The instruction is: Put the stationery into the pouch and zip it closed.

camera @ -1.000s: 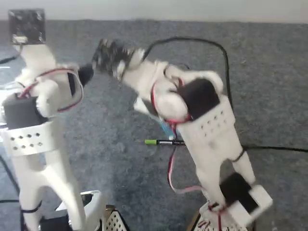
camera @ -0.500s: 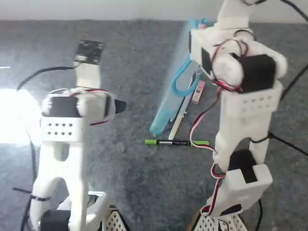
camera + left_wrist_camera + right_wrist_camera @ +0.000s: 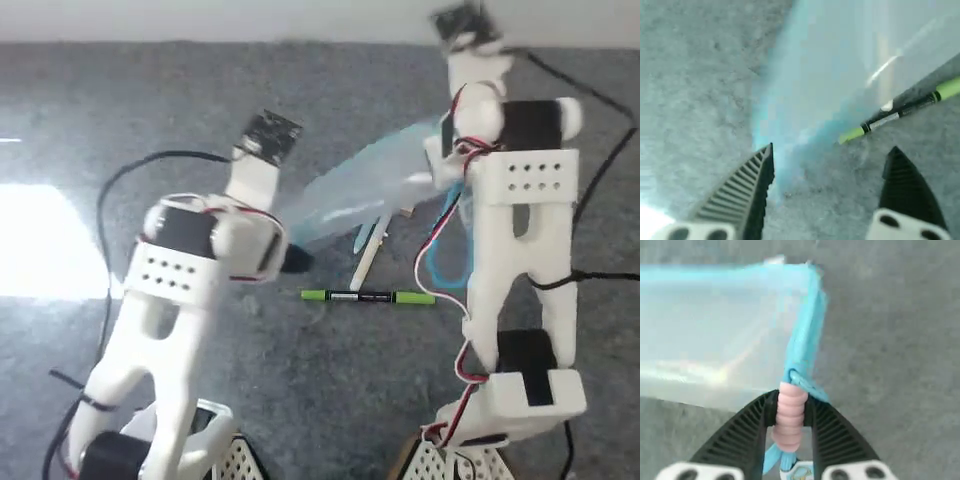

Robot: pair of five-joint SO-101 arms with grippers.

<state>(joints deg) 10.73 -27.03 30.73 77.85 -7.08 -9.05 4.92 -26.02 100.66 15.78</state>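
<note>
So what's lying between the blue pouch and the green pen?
A thin white stick, slanting from beneath the pouch toward the pen; just left of it, a blue pointed item. The high view shows it.

Your right gripper (image 3: 790,399) pinches the pink ribbed pull (image 3: 789,422) near the frame's centre, jaws tight on both its sides. Its blue cord (image 3: 802,382) joins the translucent, blue-edged pouch (image 3: 715,325) just beyond, over grey carpet (image 3: 900,340).

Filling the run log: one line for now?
right pincer: shut on zipper pull | left pincer: open, near pouch | green pen: on table
</note>
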